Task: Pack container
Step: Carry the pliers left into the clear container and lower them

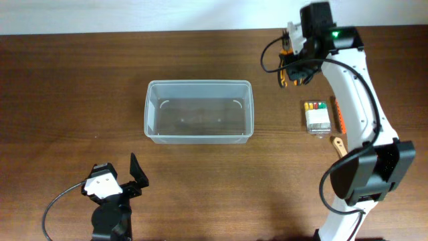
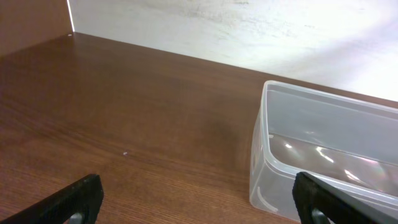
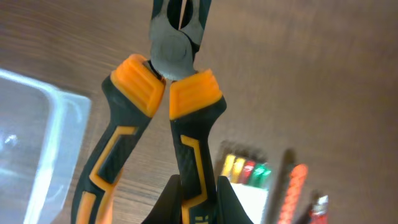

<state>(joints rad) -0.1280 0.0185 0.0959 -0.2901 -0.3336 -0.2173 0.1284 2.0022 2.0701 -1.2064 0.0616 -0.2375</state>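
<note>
grips pliers in right jaws, left jaws apart; shows an empty container, nothing packed yet, bit box on desk.

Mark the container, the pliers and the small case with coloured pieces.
container [image 1: 199,138], overhead view, near side wall.
pliers [image 3: 194,93], right wrist view, orange shoulder of one handle.
small case with coloured pieces [image 1: 316,117], overhead view, middle of its top.

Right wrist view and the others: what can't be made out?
- Right wrist: pliers nose cut off by top edge; right pincer mostly below bottom edge.
- Right wrist: orange tool blurred, type unclear.
- Overhead: pliers largely hidden by the right arm.
- Left wrist: container cut off by right edge.
</note>
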